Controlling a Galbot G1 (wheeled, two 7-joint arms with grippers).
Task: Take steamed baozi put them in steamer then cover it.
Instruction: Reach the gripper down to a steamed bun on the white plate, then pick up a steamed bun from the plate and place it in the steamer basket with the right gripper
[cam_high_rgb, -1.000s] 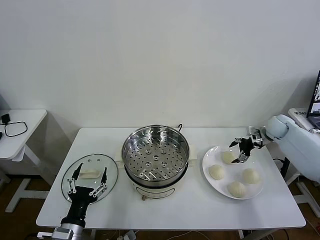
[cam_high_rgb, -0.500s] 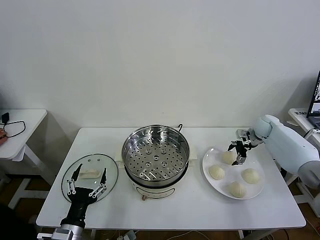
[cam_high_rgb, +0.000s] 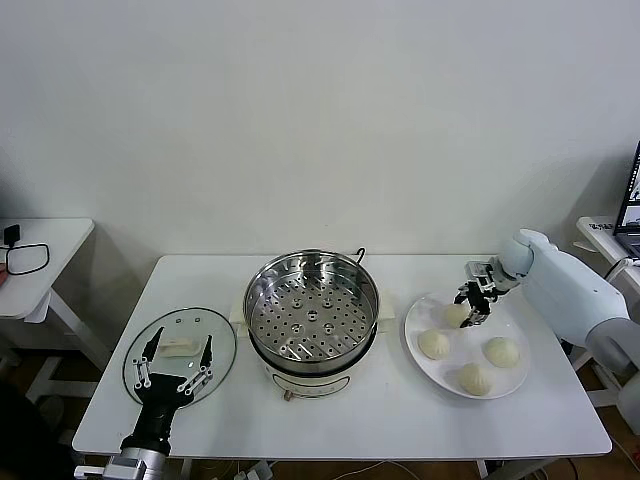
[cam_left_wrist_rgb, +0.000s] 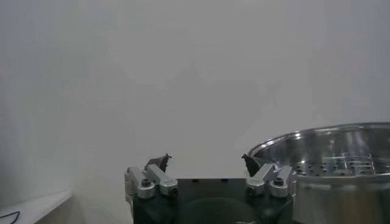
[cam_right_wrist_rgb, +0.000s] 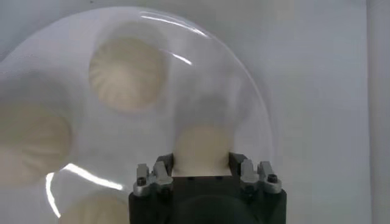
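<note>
Four cream-white baozi lie on a white plate (cam_high_rgb: 415, 322) to the right of the steamer (cam_high_rgb: 311, 300), an empty steel pot with a perforated tray. My right gripper (cam_high_rgb: 472, 309) is down over the back baozi (cam_high_rgb: 455, 315). In the right wrist view its fingers (cam_right_wrist_rgb: 164, 163) grip either side of that bun (cam_right_wrist_rgb: 202, 145). The other buns (cam_high_rgb: 433, 344) (cam_high_rgb: 502, 351) (cam_high_rgb: 473, 377) lie untouched. The glass cover (cam_high_rgb: 190, 322) lies flat on the table left of the steamer. My left gripper (cam_high_rgb: 180, 350) is open and empty at the table's front left, near the cover.
The steamer's rim also shows in the left wrist view (cam_left_wrist_rgb: 329, 143). A small side table (cam_high_rgb: 40, 250) with a black cable stands at the far left. A laptop (cam_high_rgb: 630, 215) sits at the far right. The white table's front edge (cam_high_rgb: 340, 440) lies near the plate.
My right gripper has moved left and down onto the back baozi, so its fingers now grip it. The left arm has not moved.
</note>
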